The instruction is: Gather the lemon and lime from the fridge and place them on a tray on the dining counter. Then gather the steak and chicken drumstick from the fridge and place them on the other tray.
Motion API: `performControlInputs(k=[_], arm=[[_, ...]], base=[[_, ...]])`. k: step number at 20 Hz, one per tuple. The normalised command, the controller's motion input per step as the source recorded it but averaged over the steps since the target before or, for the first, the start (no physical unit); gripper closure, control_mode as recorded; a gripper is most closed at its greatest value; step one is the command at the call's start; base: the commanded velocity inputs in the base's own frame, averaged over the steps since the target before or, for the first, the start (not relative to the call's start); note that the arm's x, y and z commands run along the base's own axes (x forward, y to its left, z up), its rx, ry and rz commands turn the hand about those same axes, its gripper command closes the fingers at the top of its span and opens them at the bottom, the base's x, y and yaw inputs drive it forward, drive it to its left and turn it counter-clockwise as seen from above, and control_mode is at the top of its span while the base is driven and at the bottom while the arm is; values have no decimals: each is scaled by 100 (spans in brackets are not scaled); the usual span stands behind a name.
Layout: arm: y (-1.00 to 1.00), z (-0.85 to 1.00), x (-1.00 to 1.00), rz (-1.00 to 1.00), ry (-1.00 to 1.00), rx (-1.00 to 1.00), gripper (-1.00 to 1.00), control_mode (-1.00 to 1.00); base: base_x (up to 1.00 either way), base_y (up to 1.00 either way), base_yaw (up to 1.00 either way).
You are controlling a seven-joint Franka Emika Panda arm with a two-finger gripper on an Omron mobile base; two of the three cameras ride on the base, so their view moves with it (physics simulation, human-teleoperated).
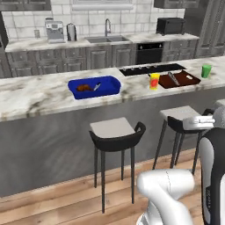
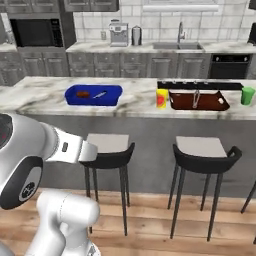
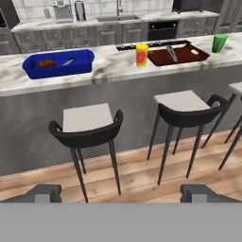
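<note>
The dining worktop (image 1: 39, 94) runs across all three views, and its front edge hangs over a grey wall with at least three black-backed stools (image 3: 90, 125) before it. Between the stools is a gap, and the wooden floor (image 1: 57, 197) in front of them is open. The blue tray (image 1: 94, 87) sits near the middle of the worktop, a little back from the front edge, with marble free on its left side. It holds a brown piece of food (image 3: 46, 63) and a metal utensil (image 3: 68, 61); which food it is I cannot tell. The red-brown tray (image 2: 198, 100) lies further to the right, with a metal utensil (image 2: 196, 97) in it and small white spots at its far corner. A yellow cup (image 2: 161, 98) stands just beside its left end, close to the front edge, and a green cup (image 2: 247, 95) stands near its right end. Lemon and lime I cannot make out on this tray.

The arm (image 2: 45, 145) is folded low and well back from the stools, far from the worktop. The hand (image 3: 122, 193) looks straight toward the stools, its two fingertips (image 3: 45, 191) wide apart, with nothing between them.
</note>
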Motion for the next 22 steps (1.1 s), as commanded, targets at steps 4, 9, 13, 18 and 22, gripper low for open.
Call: performControlInputs(k=[4, 9, 13, 18, 22], arm=[[0, 0, 0, 0, 0, 0, -100, 100], [0, 0, 0, 0, 0, 0, -100, 100], [0, 0, 0, 0, 0, 0, -100, 100], [0, 0, 0, 0, 0, 0, -100, 100], [0, 0, 0, 0, 0, 0, -100, 100]], base=[[-32, -37, -39], [-9, -45, -38], [0, -49, -36], [0, -54, -35], [0, -61, -34]])
